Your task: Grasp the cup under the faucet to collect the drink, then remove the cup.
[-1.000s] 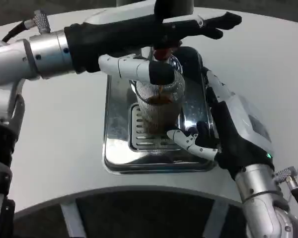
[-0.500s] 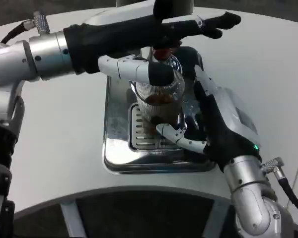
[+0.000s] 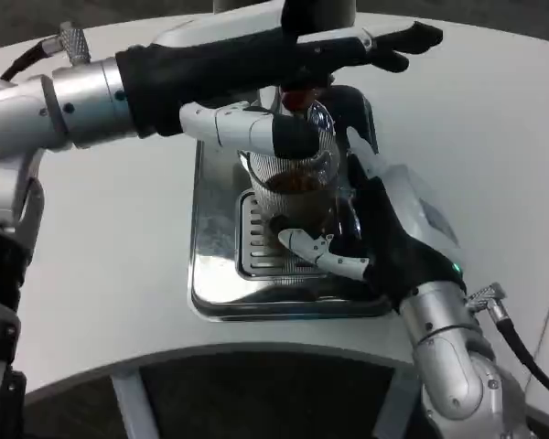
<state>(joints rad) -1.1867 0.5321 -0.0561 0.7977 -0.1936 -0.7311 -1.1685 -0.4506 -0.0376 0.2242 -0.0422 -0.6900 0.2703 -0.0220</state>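
Ribbed clear glass: the cup, part full of brown drink, stands on the steel drip tray under the faucet.
Right hand: we see fingers moving in beside the cup; whether it grips, we cannot tell.
Left hand: reaches over the faucet, its hold unclear.
Risk: we judge a loose lift could tip and spill.

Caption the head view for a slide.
Right hand moves in beside the part-filled cup on the drip tray.
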